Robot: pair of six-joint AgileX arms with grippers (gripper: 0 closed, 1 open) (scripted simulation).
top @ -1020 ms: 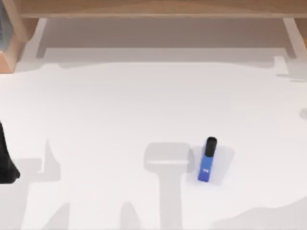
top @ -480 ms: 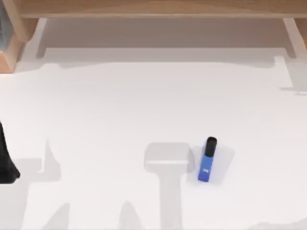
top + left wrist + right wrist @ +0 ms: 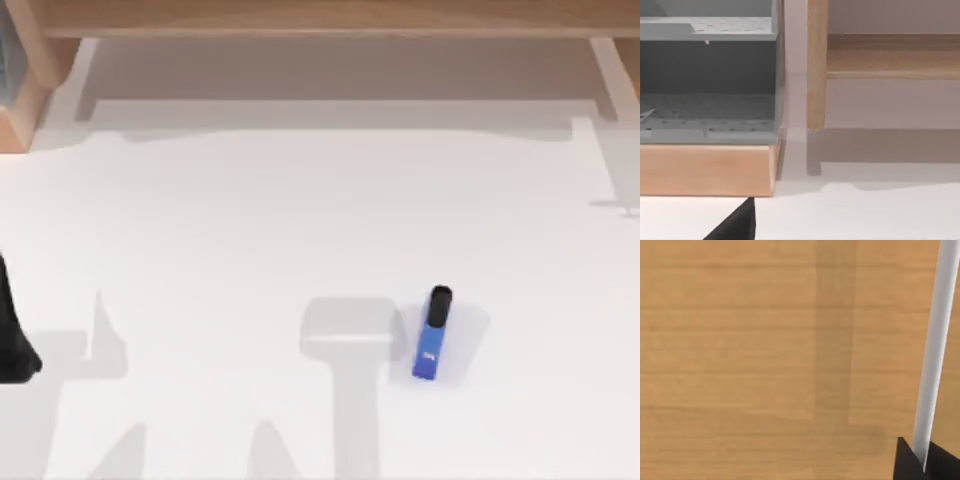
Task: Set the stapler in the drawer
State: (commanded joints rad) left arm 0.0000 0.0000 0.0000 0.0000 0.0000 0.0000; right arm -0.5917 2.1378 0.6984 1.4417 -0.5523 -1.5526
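Left arm [image 3: 12, 330] dark at the table's left edge; right pincer [image 3: 925, 462] close before a wooden panel.

Bright even light, soft grey shadows (blurred edges) on table [image 3: 250, 220]

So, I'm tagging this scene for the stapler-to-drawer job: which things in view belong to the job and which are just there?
Belongs to the job:
- blue stapler, lying flat on the white table, right of centre
- right gripper, against a wooden panel with a white bar

Just there:
- grey perforated shelf unit
- wooden frame along the far edge
- left arm, parked at the left edge
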